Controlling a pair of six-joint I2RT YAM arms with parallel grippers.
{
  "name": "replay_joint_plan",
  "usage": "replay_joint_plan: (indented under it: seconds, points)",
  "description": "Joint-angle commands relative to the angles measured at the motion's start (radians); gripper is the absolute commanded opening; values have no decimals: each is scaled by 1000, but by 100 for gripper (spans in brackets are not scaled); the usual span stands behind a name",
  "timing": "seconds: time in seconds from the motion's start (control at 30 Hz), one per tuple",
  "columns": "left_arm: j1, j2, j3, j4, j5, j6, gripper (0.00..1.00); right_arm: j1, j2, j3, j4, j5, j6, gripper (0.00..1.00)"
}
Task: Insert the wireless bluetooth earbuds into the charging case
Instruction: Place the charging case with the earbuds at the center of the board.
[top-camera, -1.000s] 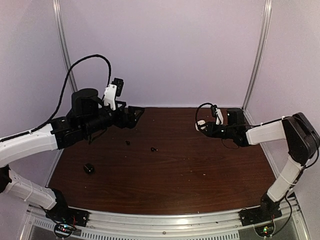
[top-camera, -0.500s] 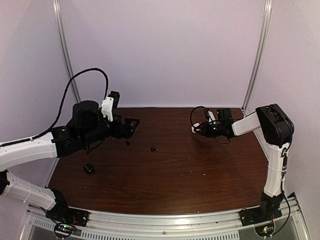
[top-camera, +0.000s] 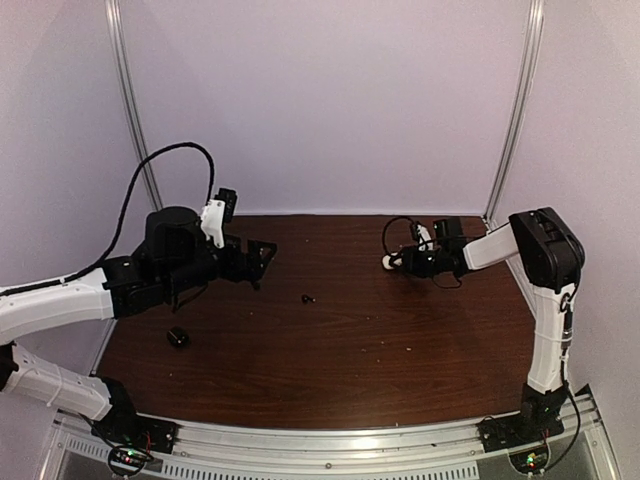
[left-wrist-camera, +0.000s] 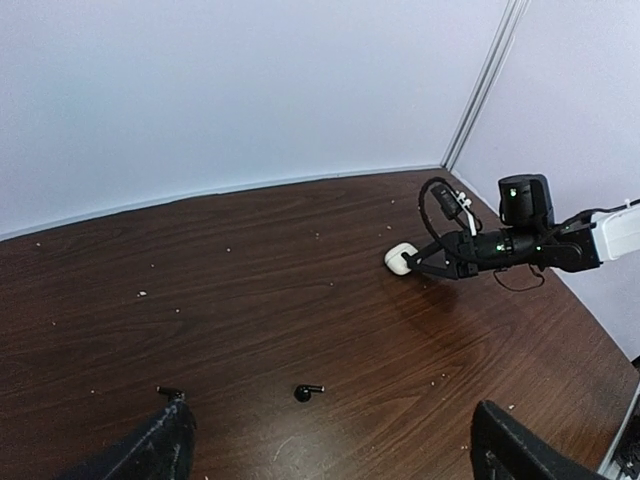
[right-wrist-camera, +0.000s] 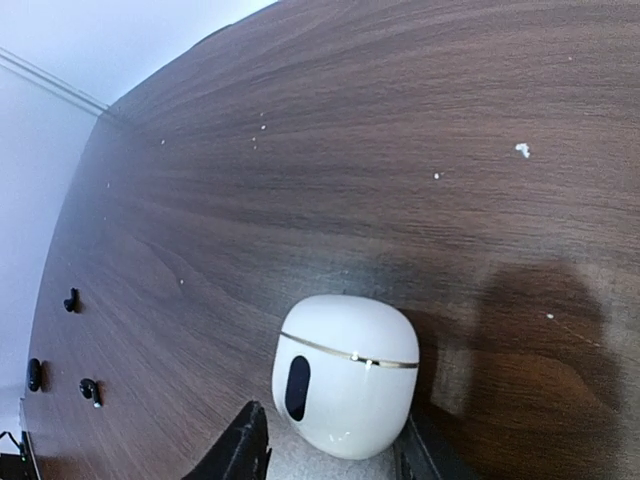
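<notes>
Presently on the table:

Item 1. White charging case (right-wrist-camera: 345, 372), far right, lid shut along its seam. It sits at the tips of the right gripper (top-camera: 400, 262), whose fingers stand one on each side of it. I cannot tell whether they press it or only flank it.

Item 2. Black earbud (left-wrist-camera: 308, 392), mid-table, its stem pointing right. It lies just ahead of the left gripper (left-wrist-camera: 332, 408), which is spread wide and holds nothing.

Item 3. Second black earbud (left-wrist-camera: 168, 392), left of the first, close by the left-hand finger.

Item 4. Dark boxy object (top-camera: 178, 337), near left; what it is cannot be told.

White earbuds: none seen.

Judgement: both earbuds are far nearer the left arm and well apart from the case, which must open first.
</notes>
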Motion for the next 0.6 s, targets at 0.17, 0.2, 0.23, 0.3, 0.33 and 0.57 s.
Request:
replay_joint_plan:
  seconds: [0.17,0.2,0.23,0.3,0.33,0.57]
  points:
    - [11,-44,95,-244,-164,-129,98,-47,-74,-21,-73,135,-65,58]
    - [12,-48,105,-290,-184,-157,98,-53,-92,-31,-76,141,-71,60]
    - [12,-55,111,-337,-201,-191,98,-56,-114,-44,-76,147,-81,63]
    - [16,-83,101,-410,-214,-275,98,-57,-177,-80,-63,172,-101,70]
    - [16,-99,90,-438,-215,-315,98,-57,-202,-95,-55,180,-106,71]
    - [26,-196,9,-720,-309,-676,98,-53,-352,-174,-9,178,-108,79]
